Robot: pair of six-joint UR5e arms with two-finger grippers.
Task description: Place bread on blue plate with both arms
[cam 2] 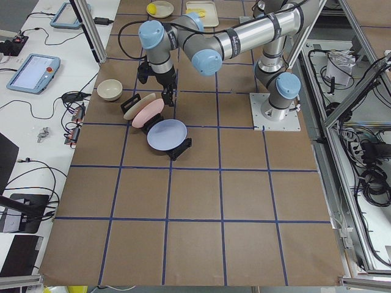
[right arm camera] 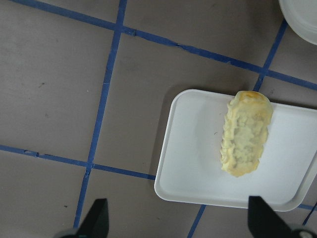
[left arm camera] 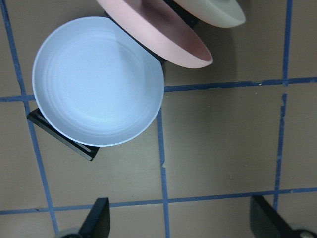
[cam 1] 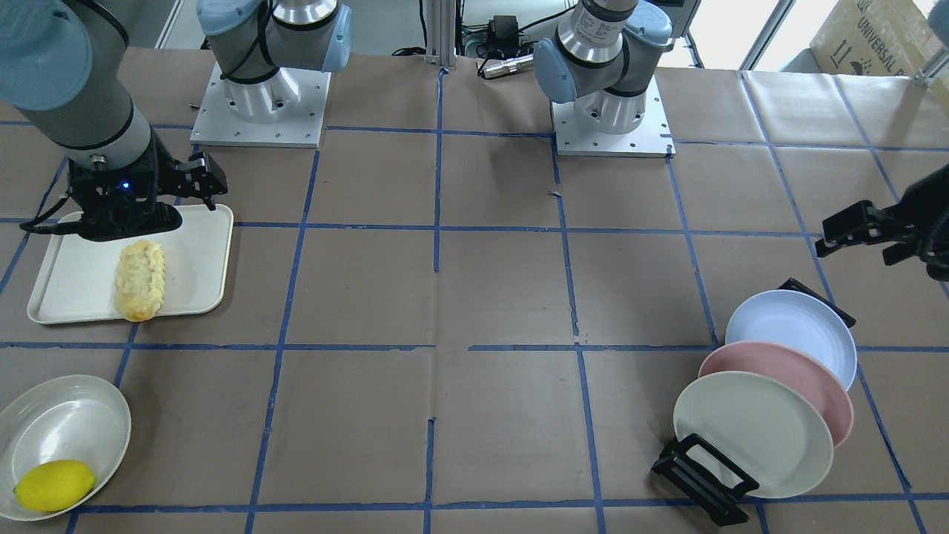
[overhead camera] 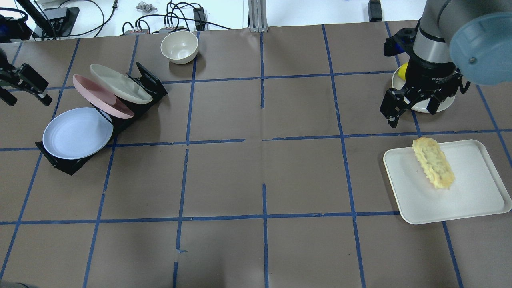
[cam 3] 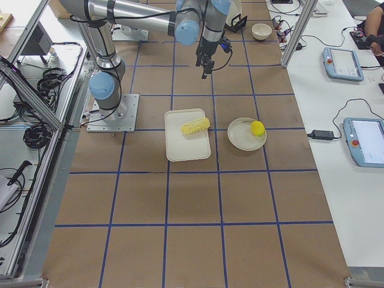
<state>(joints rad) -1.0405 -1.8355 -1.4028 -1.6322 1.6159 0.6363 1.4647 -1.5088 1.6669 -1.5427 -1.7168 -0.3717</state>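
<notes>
The bread [overhead camera: 434, 168], a ridged golden loaf, lies on a white tray [overhead camera: 472, 192] at the right; it also shows in the right wrist view [right arm camera: 246, 140] and the front view [cam 1: 139, 279]. The blue plate [overhead camera: 78, 133] leans in the nearest slot of a black rack [overhead camera: 148, 80] at the left, and also shows in the left wrist view [left arm camera: 98, 80]. My right gripper [overhead camera: 412, 110] is open and empty, up in the air just beyond the tray's far edge. My left gripper [overhead camera: 22, 86] is open and empty, in the air left of the rack.
A pink plate [overhead camera: 100, 96] and a cream plate [overhead camera: 120, 83] lean in the same rack behind the blue one. A cream bowl [overhead camera: 179, 47] stands at the far edge. A lemon [cam 1: 54, 484] lies on a cream plate [cam 1: 67, 415] beyond the tray.
</notes>
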